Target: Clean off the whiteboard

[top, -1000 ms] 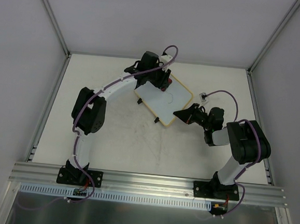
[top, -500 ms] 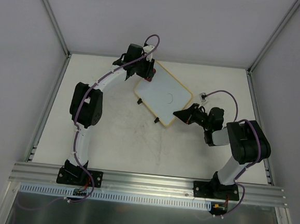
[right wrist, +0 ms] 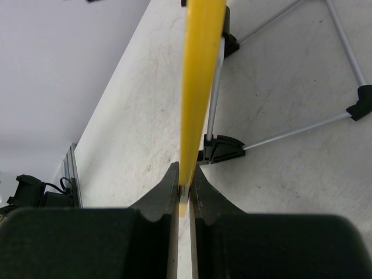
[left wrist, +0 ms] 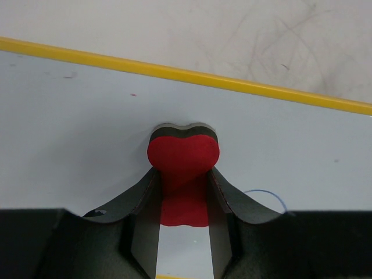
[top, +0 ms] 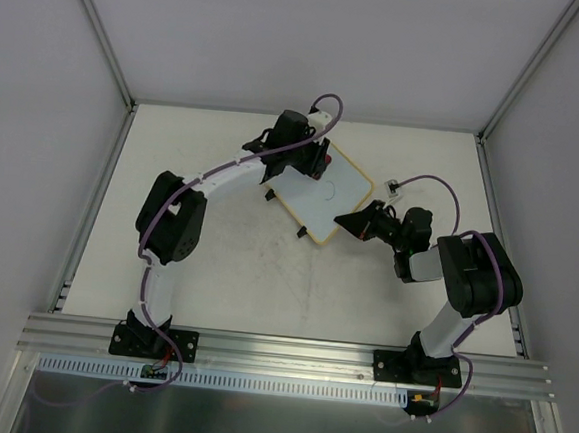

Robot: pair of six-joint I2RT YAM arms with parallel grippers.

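The whiteboard [top: 323, 201] with its yellow frame stands at the table's back middle; it fills the left wrist view [left wrist: 87, 133], with a faint blue curved mark [left wrist: 268, 195] on it. My left gripper [top: 314, 158] is shut on the red eraser [left wrist: 183, 160], whose tip presses on the board's face near its far edge. My right gripper [top: 346, 222] is shut on the board's yellow edge [right wrist: 197, 87] at its right corner, seen edge-on in the right wrist view, between my fingers [right wrist: 167, 192].
The board's black feet [right wrist: 221, 148] and thin metal legs [right wrist: 290, 132] rest on the scuffed white table. Grey walls and aluminium rails [top: 96, 191] bound the table. A black cable clamp [right wrist: 35, 189] sits at the table's side.
My left gripper swept the eraser from the board's upper middle out to its far-left corner, then back right to the upper edge. The right gripper has stayed still on the board's corner.
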